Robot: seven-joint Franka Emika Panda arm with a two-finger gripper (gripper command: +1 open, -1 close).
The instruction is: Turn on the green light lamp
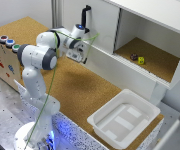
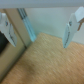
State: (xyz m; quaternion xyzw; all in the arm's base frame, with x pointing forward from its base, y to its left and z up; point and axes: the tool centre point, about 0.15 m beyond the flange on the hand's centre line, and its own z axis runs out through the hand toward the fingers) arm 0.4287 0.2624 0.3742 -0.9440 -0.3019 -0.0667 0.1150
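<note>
A white tray (image 1: pixel 124 119) sits on the cork tabletop (image 1: pixel 80 85); two small objects, perhaps dice (image 1: pixel 138 59), lie inside the white cabinet (image 1: pixel 155 30).

Green light lamp (image 1: pixel 16 48) green-capped; table (image 1: pixel 85 90) speckled tan; bin (image 1: pixel 124 118) white; blurry dice (image 1: pixel 141 60) maybe yellow.

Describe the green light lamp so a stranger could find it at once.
Start at the cork-topped table and go to its edge on the exterior view's left, beside the robot's arm. Three round button lamps sit there in a row. The green light lamp is the end one nearest the camera, after red and blue.
</note>
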